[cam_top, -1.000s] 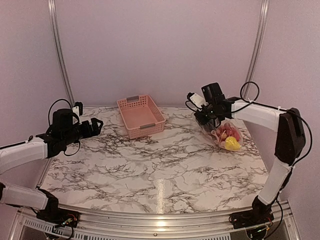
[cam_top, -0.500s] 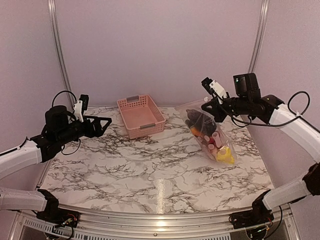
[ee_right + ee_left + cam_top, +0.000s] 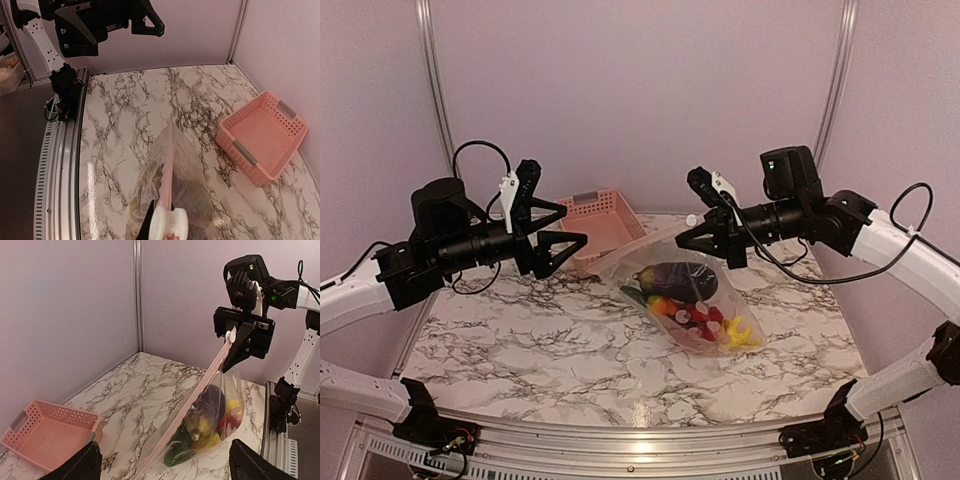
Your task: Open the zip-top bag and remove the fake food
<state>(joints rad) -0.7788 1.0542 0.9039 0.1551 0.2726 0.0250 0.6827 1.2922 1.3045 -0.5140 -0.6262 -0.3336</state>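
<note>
Zip-top bag (image 3: 685,290) hangs over the middle of the counter (image 3: 520,340). Its near, low end sags with the fake food (image 3: 698,305) and seems to brush the marble. It's thin crinkly film, so I'd guess light, floppy and slick, and the toys will slide around and shift the weight. The only stiff bit is the pinkish zip strip (image 3: 200,390), so grab there, one lip per side. Through the clear plastic you can see a purple eggplant, something green, red balls and a yellow lump. Right tool (image 3: 705,240) is clamped on the strip's high corner. Left tool (image 3: 572,222) gapes wide near the other end, not touching. Pink basket (image 3: 605,212) sits behind.
</note>
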